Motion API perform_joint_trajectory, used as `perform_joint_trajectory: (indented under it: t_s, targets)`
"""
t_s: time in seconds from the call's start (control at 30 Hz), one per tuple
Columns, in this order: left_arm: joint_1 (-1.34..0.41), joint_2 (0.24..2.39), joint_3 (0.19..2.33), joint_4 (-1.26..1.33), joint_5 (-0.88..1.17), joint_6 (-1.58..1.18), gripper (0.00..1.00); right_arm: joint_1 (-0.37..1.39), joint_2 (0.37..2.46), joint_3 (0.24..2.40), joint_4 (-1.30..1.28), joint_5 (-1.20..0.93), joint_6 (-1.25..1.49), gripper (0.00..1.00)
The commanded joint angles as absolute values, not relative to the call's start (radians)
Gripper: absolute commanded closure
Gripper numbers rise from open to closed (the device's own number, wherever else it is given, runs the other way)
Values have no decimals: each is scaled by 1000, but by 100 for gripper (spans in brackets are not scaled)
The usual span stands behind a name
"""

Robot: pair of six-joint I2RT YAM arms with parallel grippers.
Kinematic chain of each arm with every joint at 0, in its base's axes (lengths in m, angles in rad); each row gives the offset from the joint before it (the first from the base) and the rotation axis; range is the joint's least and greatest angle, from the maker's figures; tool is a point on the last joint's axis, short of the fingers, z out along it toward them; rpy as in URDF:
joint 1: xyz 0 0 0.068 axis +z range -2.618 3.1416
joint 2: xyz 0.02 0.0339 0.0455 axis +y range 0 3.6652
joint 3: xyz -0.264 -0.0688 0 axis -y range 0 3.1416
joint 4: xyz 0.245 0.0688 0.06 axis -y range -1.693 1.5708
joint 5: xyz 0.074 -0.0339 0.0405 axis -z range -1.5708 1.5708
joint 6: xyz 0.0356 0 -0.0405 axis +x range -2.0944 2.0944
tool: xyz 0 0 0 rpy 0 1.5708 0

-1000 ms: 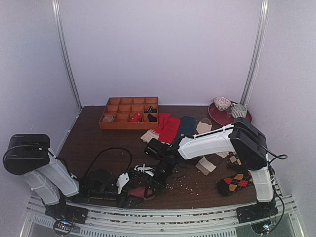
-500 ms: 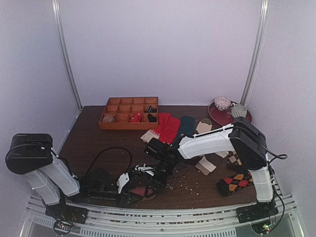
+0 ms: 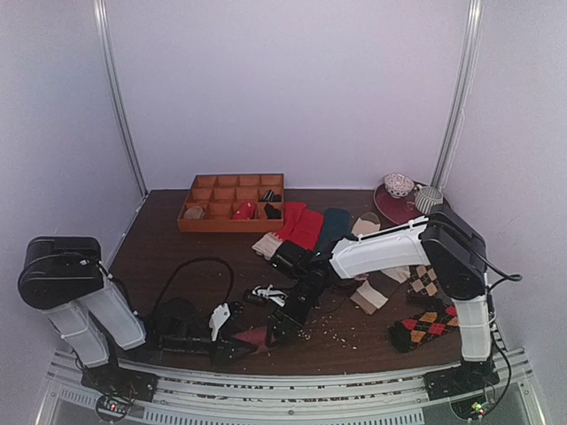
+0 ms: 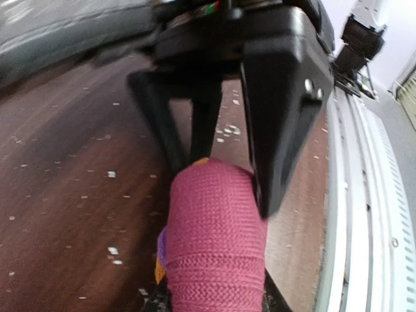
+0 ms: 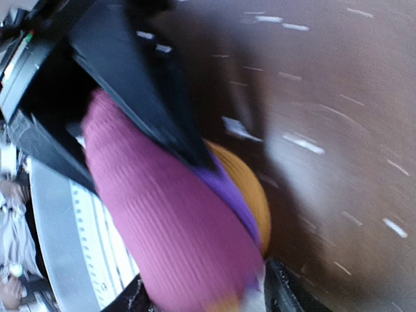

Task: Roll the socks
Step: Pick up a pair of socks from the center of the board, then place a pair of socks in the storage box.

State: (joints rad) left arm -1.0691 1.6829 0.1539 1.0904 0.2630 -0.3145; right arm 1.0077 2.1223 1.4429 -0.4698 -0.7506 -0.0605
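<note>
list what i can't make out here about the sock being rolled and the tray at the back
magenta sock: how much is rolled; bottom edge cuts it off in the left wrist view, too small in the top view.
right gripper: whether its jaws pinch the sock or only straddle it; the sock fills the gap, and the right wrist view is blurred.
orange tray: what its compartments hold; too small in the top view.

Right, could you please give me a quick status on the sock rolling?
Left gripper shut on the magenta sock roll. Right gripper open at its tip. Only white specks nearby.
</note>
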Motion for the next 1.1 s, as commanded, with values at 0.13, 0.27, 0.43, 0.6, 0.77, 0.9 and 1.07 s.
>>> perform_joint_trajectory:
  t_s: [0.13, 0.27, 0.43, 0.6, 0.77, 0.9, 1.07]
  targets:
    - [-1031, 1554, 180, 906, 189, -355, 100, 834, 1845, 1282, -369, -602, 56, 43]
    - [-1006, 1433, 291, 666, 67, -333, 100, 816, 1760, 1216, -310, -608, 95, 43]
    - [-910, 1304, 428, 461, -18, -300, 100, 793, 1657, 1129, -220, -609, 152, 43]
    - [-781, 1294, 588, 336, -28, -244, 100, 763, 1574, 1058, -167, -613, 180, 43]
    - [-650, 1377, 760, 284, -88, -202, 100, 718, 1529, 1023, -148, -604, 189, 43]
    - [-513, 1459, 888, 300, -94, -180, 100, 682, 1513, 1004, -138, -603, 185, 43]
    - [-480, 1618, 1085, 248, -284, -55, 100, 639, 1500, 984, -144, -619, 169, 43]
